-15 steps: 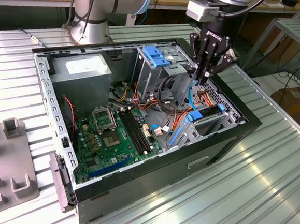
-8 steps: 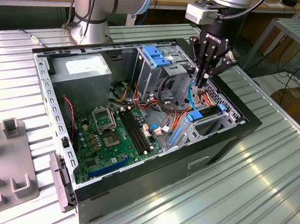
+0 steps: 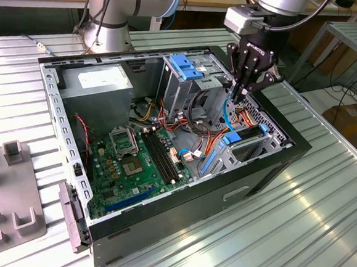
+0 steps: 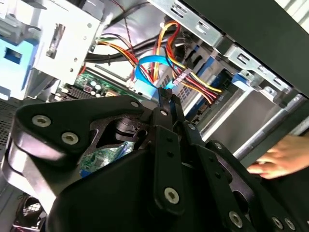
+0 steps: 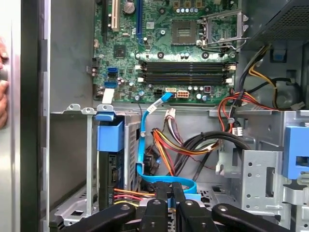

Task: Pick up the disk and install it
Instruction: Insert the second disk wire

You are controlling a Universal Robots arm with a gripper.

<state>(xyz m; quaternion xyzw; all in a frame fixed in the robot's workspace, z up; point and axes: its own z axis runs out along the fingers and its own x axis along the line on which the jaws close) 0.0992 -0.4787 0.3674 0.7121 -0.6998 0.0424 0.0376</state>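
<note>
Tool (image 3: pixel 239 95) fingers closed on the blue cable beside the disk (image 3: pixel 245 134) seated in its bay.

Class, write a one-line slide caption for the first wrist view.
Gripper shut on the blue cable beside the disk in its bay.

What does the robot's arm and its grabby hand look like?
The arm is made of thick, shiny silver-grey tubes with light-blue rings at the joints, and black cables run along it. Near its wrist sits a small light-grey box. The gripper is matte black, built from jointed fingers held together by round silver screws, with small white lettering on its body.
</note>
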